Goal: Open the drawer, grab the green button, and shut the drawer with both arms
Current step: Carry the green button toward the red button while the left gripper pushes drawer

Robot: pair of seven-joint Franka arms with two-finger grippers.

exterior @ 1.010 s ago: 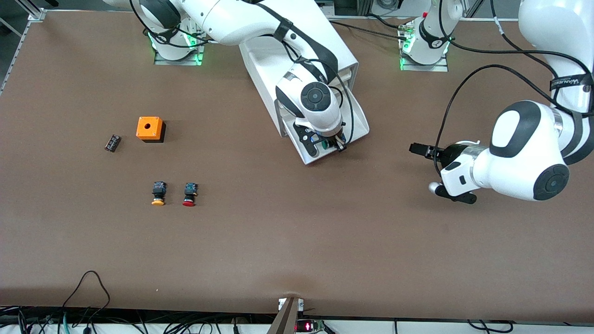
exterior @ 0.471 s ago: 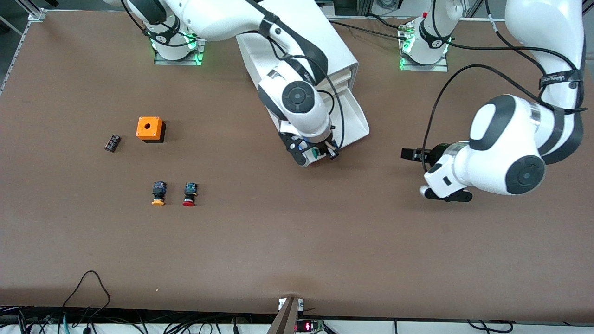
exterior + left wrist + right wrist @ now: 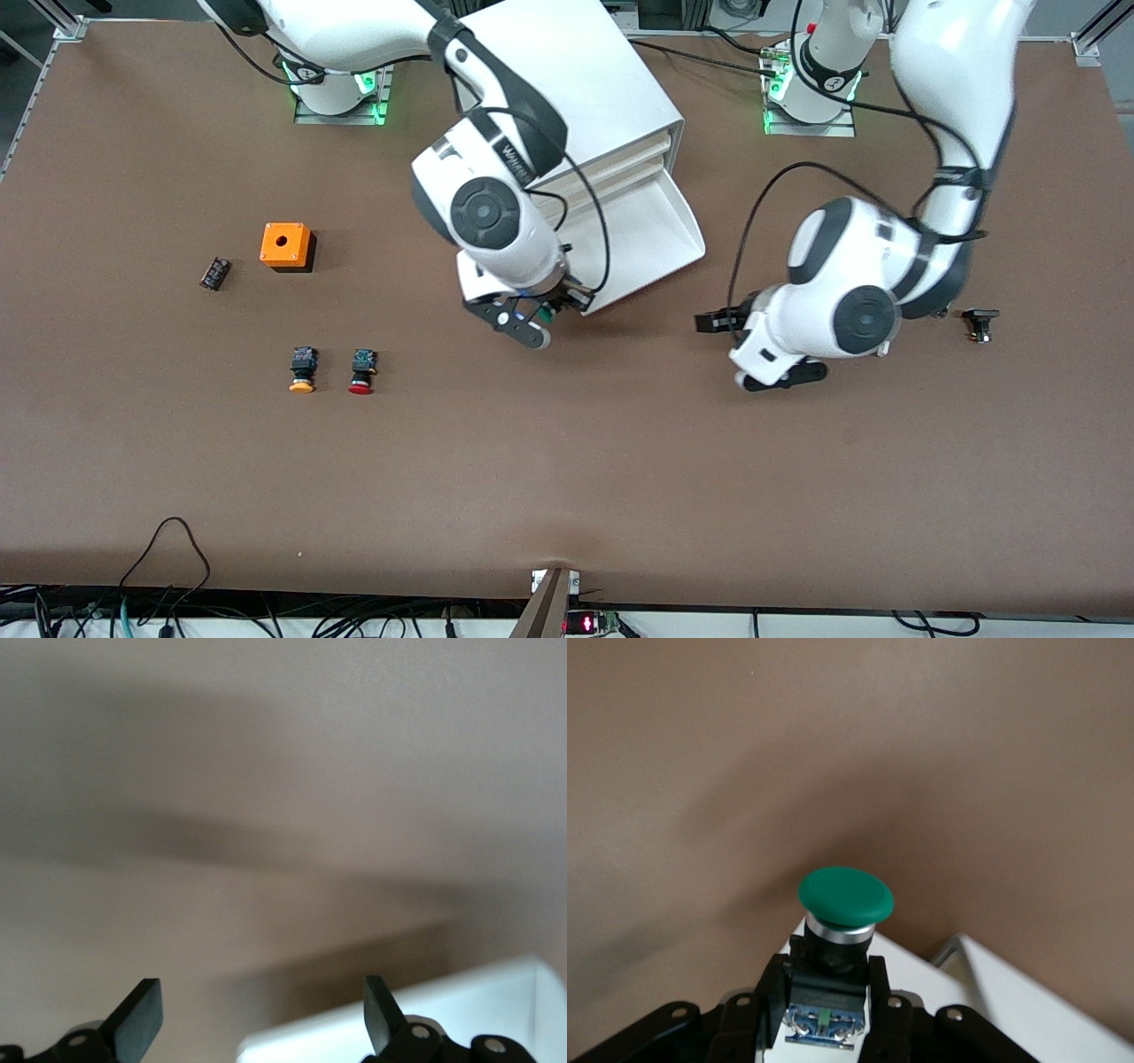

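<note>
I see my right gripper (image 3: 551, 312), clamped on the button (image 3: 844, 904), now clear of the drawer (image 3: 642, 235) at frame centre, while my empty, wide-open left gripper (image 3: 722, 350) closes in to shut it.

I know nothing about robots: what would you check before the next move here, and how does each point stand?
1. Green button held by the right gripper: ok, clamped between the fingers.
2. Button out of the drawer: ok, the gripper is over the drawer's front corner and the table.
3. Drawer shut: not ok, it stands pulled out of the cabinet.
4. Left gripper free to push: ok, open and holding nothing, near the drawer's front.
5. Spot beside the red-capped button for setting down: cannot tell which spot is meant.
</note>
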